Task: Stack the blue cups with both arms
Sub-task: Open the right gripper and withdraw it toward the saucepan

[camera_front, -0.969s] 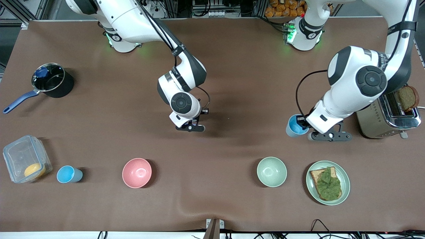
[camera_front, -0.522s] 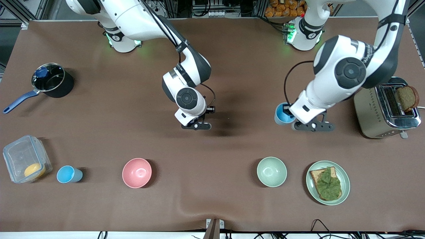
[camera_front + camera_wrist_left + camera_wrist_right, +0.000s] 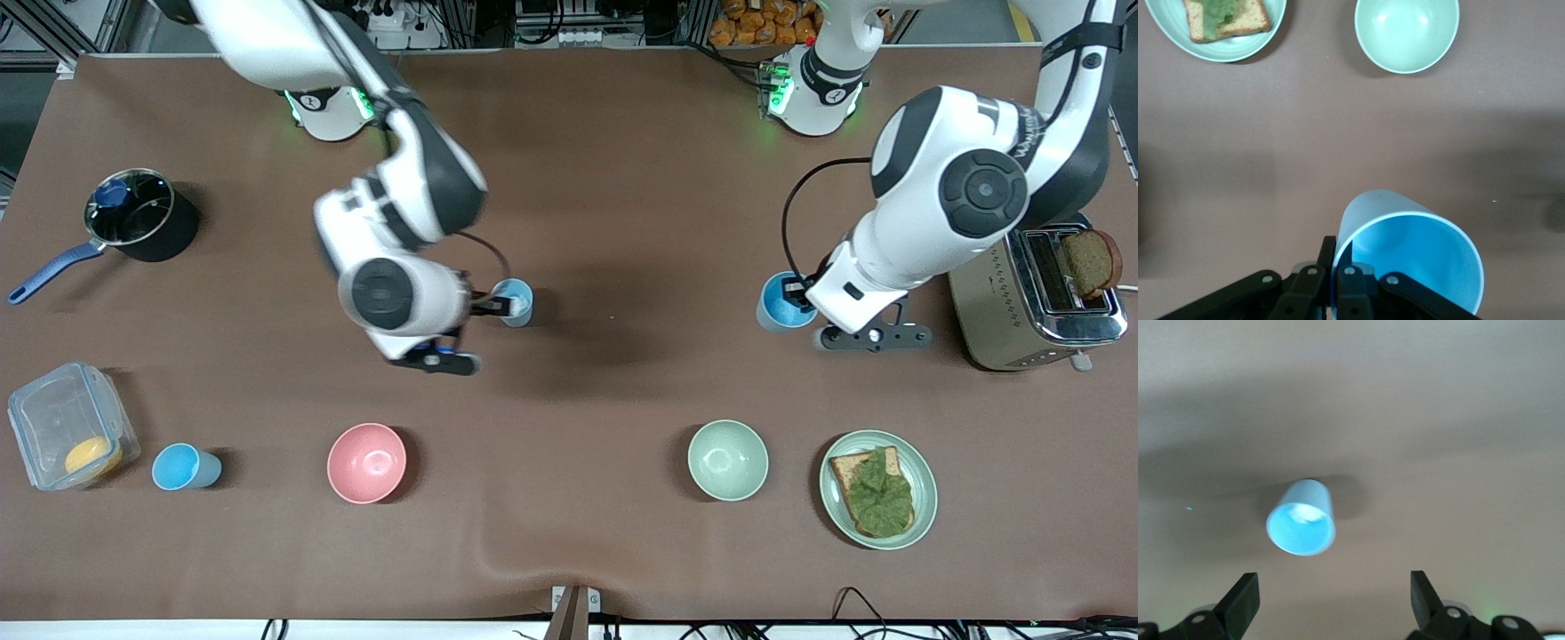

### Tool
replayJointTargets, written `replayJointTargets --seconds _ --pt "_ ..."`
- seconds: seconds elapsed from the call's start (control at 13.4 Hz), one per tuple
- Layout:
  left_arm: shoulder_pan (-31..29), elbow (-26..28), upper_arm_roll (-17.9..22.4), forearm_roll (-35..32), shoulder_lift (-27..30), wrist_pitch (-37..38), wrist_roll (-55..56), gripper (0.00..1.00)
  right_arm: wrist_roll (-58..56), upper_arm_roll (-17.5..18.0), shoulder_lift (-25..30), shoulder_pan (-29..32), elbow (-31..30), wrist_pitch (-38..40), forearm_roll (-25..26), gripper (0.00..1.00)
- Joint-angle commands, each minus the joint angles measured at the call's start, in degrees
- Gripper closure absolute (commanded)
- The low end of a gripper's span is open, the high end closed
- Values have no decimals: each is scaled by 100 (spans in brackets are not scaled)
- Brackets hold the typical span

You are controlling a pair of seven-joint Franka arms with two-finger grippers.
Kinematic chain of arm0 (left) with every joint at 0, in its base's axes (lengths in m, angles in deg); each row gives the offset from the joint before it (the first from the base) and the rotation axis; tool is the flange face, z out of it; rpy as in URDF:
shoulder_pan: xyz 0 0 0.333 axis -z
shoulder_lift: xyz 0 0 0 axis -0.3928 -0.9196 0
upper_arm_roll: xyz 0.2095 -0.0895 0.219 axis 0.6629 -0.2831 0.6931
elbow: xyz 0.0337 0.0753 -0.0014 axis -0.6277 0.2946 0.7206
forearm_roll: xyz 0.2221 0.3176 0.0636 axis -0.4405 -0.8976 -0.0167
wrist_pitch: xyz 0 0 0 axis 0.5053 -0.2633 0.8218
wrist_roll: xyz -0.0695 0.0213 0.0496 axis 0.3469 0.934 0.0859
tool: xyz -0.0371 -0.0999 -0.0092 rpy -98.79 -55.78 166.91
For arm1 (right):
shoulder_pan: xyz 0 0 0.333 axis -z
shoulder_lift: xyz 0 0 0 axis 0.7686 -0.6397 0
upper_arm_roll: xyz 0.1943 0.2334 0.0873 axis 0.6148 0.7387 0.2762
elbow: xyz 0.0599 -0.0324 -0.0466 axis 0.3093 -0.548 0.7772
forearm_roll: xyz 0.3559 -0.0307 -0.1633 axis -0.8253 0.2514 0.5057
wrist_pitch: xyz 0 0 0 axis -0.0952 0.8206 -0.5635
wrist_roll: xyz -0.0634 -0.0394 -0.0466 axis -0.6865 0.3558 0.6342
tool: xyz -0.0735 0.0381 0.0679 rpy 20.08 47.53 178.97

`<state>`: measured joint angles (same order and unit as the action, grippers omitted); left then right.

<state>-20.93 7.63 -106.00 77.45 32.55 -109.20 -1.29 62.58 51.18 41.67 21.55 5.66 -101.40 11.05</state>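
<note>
Not stacked yet, roughly midway. Third small sky-blue plastic cup (image 3: 185,468) sits untouched beside the clear plastic lidded box (image 3: 71,437) at the right arm's end, near the front camera. Right gripper (image 3: 437,354) hangs over bare mat between the pink bowl (image 3: 366,462) and a paler light-blue plastic tumbler with whitish inside (image 3: 515,301), which stands upright and alone mid-table; its wrist view shows the fingers (image 3: 1239,601) spread wide and empty, tumbler (image 3: 1301,526) apart from them. Left gripper (image 3: 794,307) is clamped on the rim of a brighter sky-blue plastic cup (image 3: 781,302), held over the mat beside the steel toaster (image 3: 1036,302), well apart from the tumbler. Left to do, by my read: carry the held cup over the tumbler, align, drop it in. Front view gives spacing between cups; it hides the pinch. Left wrist view shows fingers (image 3: 1343,280) straddling the cup wall (image 3: 1408,257), plus the pale green bowl (image 3: 1407,34) and toast plate (image 3: 1225,30) below. Right wrist view alone shows that gripper's gap.
</note>
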Motion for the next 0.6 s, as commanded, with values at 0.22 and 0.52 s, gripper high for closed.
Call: replayJointTargets --seconds 0.22,0.52 --pt "-175 -66 -27 -16 477 428 -24 100 -634 85 715 643 -234 681 436 0" --pt "-229 -66 -89 292 488 456 -113 100 -1084 146 1655 1362 -919 664 507 0"
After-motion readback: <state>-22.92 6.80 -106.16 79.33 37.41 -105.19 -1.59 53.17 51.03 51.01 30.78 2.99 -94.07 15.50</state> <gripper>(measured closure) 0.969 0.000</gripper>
